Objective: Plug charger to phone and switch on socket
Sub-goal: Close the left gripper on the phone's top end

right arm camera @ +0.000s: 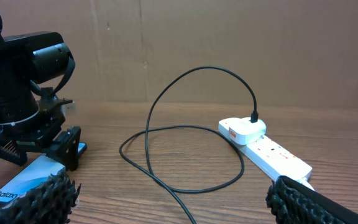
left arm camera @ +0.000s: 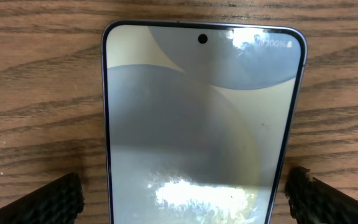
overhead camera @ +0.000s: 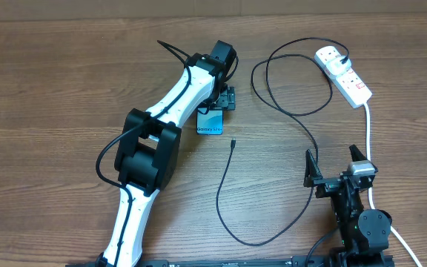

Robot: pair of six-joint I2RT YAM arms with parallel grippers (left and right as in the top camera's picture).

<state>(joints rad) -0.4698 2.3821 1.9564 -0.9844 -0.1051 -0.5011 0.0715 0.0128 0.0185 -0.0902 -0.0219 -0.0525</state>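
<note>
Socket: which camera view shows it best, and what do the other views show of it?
Overhead: the whole socket lies in view from above, with the white plug in one end and its thick cord trailing off. The right wrist view shows it low and side-on. The left wrist view shows none of it.

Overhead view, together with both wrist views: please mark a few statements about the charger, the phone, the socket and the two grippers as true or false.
1. The white plug of the charger sits in the socket. True.
2. The connector tip is already in the phone. False: it lies on the table, apart from the phone.
3. The right gripper holds the charger. False: it is open and empty.
4. The left gripper has one finger on each side of the phone. True.
</note>
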